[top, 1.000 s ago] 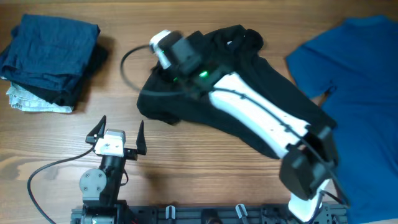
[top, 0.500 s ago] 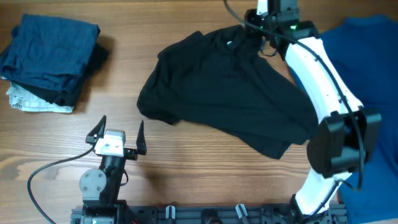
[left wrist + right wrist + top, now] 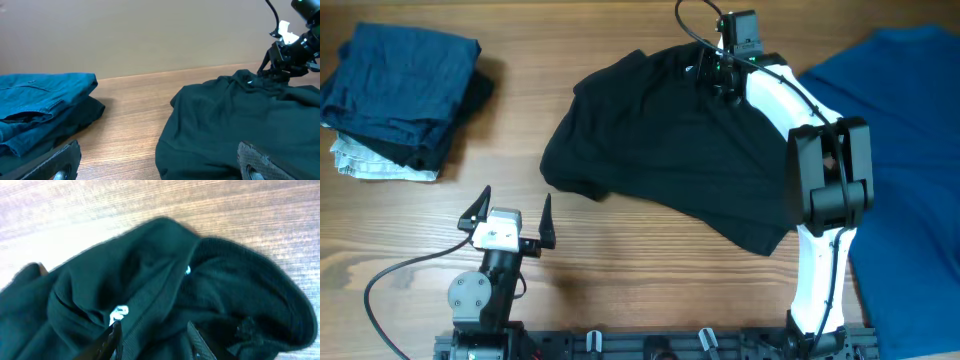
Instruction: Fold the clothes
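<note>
Black shirt [image 3: 670, 150] lies crumpled at table [image 3: 620, 290] centre, unfolded, its bulk running from 9 o'clock round to 5 o'clock. The collar [image 3: 150, 305] is bunched at the heap's 12 to 1 o'clock edge. Folded navy pieces [image 3: 400, 90] are stacked at 10 o'clock, and the royal-blue shirt [image 3: 900, 140] is spread at 3 o'clock; the stack sits apart from the black one, the royal-blue shirt touches it. Handling estimate: light, limp knit with no stiffness, so it will drape and drag and any lifted edge will pull the rest along. It is not fragile and should slide easily on the wood. Best hold is probably the ribbed collar band or a shoulder seam, where the cloth is doubled and a pinch is less likely to slip; a single layer mid-panel would only tent up. Right gripper [image 3: 712, 75] is down on the collar at 12 o'clock. In the wrist view its fingers [image 3: 111, 339] stand partly apart with the collar ribbing between them, close to a small white logo mark [image 3: 118, 312]. Cannot tell whether they are pressing the fabric or only straddling it. Left gripper [image 3: 515, 205] is parked at 7 o'clock with its jaws spread wide, holding nothing and clear of the shirt's hem.
</note>
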